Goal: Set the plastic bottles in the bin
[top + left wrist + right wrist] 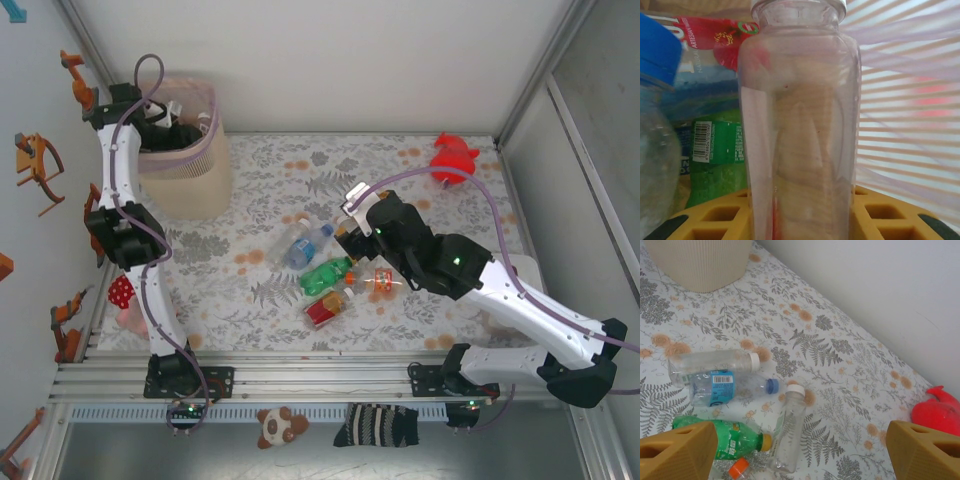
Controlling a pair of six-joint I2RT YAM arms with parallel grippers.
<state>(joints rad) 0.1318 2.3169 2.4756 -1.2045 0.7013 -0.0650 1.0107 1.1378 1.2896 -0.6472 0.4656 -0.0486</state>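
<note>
My left gripper (185,128) reaches down into the beige bin (190,175), shut on a clear bottle (800,125) that stands upright between its yellow fingers (715,217). Around it in the bin lie a green bottle (715,160), a red-labelled one (715,37) and a blue cap (657,50). My right gripper (350,235) hovers open over the loose bottles at mid-table. Below its jaws (802,450) lie a clear white-capped bottle (789,430), a blue-labelled bottle (725,387), another clear one (710,361), a green bottle (730,440) and an orange cap (738,468).
The pinkish bag (910,100) lines the bin. A red plush toy (455,160) sits at the far right corner, and a pink plush (122,300) lies by the left arm. A red-labelled bottle (328,308) and an orange-labelled one (380,280) lie near the green one.
</note>
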